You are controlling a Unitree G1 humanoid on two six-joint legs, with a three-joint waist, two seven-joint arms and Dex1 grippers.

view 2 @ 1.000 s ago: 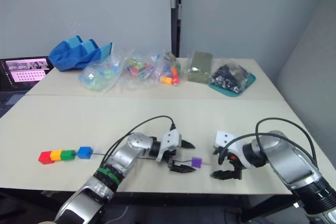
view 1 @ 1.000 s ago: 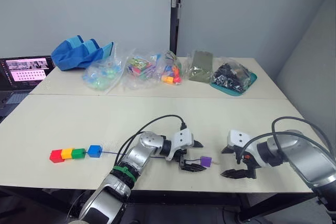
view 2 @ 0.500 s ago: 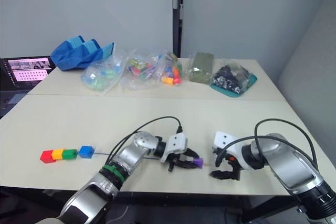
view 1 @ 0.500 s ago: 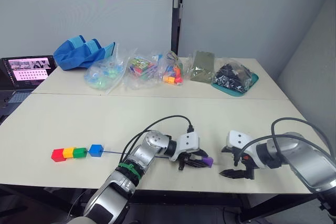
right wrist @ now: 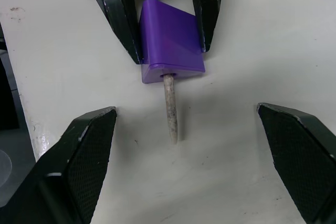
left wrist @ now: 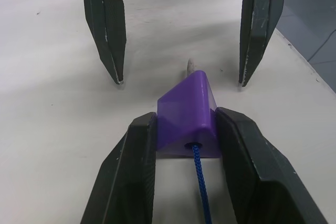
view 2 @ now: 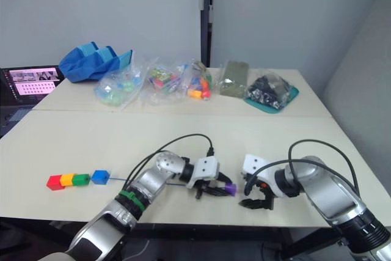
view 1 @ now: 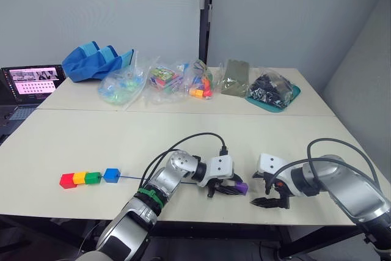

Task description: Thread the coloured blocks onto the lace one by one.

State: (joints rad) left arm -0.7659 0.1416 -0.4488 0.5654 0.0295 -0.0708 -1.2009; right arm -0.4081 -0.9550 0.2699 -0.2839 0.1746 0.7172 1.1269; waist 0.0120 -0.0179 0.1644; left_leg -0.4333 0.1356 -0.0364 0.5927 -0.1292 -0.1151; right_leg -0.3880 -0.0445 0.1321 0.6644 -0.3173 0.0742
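Step in hand looks like pulling the last block through: the small purple cube [left wrist: 187, 114] is clamped between the black fingers of the left gripper [left wrist: 186, 145], and the thin dark blue lace [left wrist: 200, 182] enters its rear hole while the lace's stiff pale needle-like tip [right wrist: 170, 106] pokes out the front, lying on the cream table top [view 1: 183, 132]. To do it well, the right gripper [right wrist: 184, 156] should probably close squarely on that pale tip, near the cube face, then draw straight along the hole's axis so the tip does not bend or slip back. Left gripper should keep the cube steady and level; any twist would likely bind the cord.

Right gripper is released, jaws spread wide either side of the tip, touching nothing. Both forearms lie low over the front edge of the table, grippers facing each other, just apart, in the eye views [view 1: 267, 195].

Red, orange-yellow, green and blue cubes [view 1: 88, 178] sit already strung in a row on the robot's left, well apart from the grippers, lace running from them toward the left gripper.
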